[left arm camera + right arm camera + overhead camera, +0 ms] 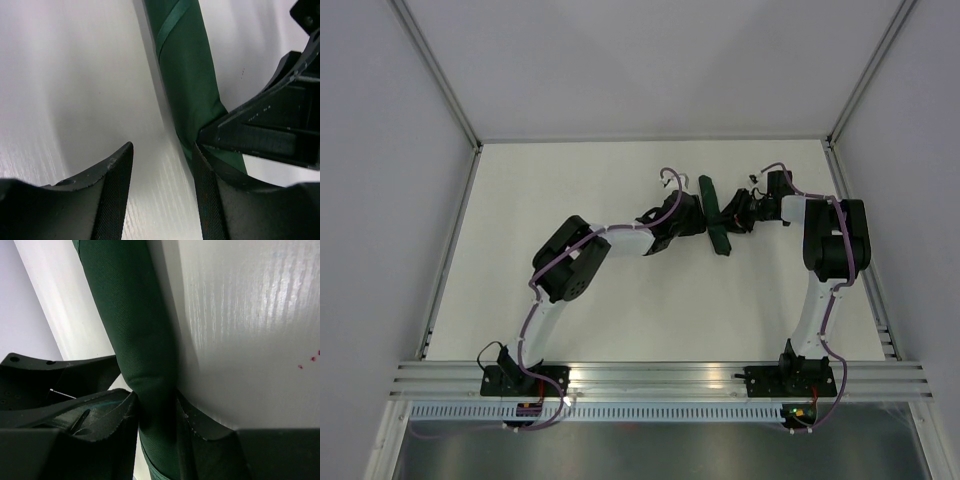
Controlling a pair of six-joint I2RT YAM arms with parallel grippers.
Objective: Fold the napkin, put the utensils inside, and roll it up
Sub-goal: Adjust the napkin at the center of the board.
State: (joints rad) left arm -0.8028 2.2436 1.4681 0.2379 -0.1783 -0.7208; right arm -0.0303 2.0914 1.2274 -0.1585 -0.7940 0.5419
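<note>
The napkin (716, 215) is a dark green cloth rolled into a narrow tube, lying on the white table at centre back. The fork is hidden. My right gripper (733, 214) comes in from the right and is shut on the roll; in the right wrist view (156, 401) both fingers pinch the napkin (130, 315). My left gripper (697, 223) is at the roll's left side. In the left wrist view it (162, 150) is open with bare table between the fingers, and the napkin (185, 65) lies against its right finger (210, 190). The right gripper's finger (270, 125) also shows there.
The white table (620, 300) is walled by white panels at left, back and right. Aluminium rails (660, 380) run along the near edge by the arm bases. A few red specks (307, 362) mark the table near the right gripper.
</note>
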